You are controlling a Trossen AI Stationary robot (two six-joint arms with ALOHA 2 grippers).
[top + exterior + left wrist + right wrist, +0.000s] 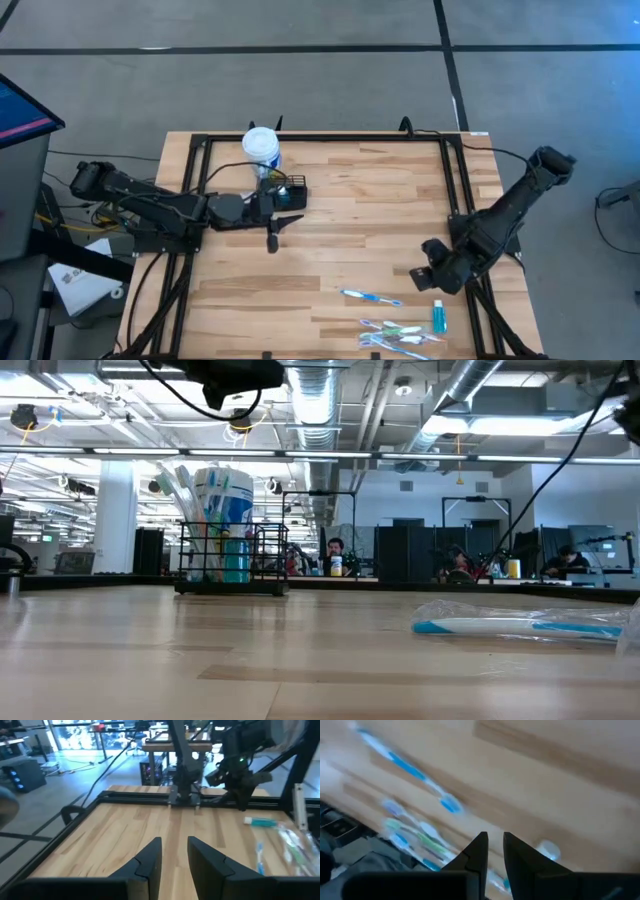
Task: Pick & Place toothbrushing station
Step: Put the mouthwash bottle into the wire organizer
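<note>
The toothbrushing station (290, 190) is a small black caddy. It stands on the table's far left part, next to a white blue-labelled tub (262, 148). In the low view the caddy (232, 565) holds upright items. My left gripper (284, 224) hovers just on the caddy's near side, pointing toward the table's right. Its fingers (175, 862) are open by a narrow gap, with nothing between them. My right gripper (432, 278) hangs near the right edge, tipped down over the toothbrushes (407, 767). Its fingers (495, 852) stand slightly apart and empty.
Several wrapped toothbrushes (398, 335) and one apart (370, 297) lie near the front right, with a small teal tube (438, 318) beside them. A black frame (320, 138) runs around the tabletop. The middle of the wooden table (350, 230) is bare.
</note>
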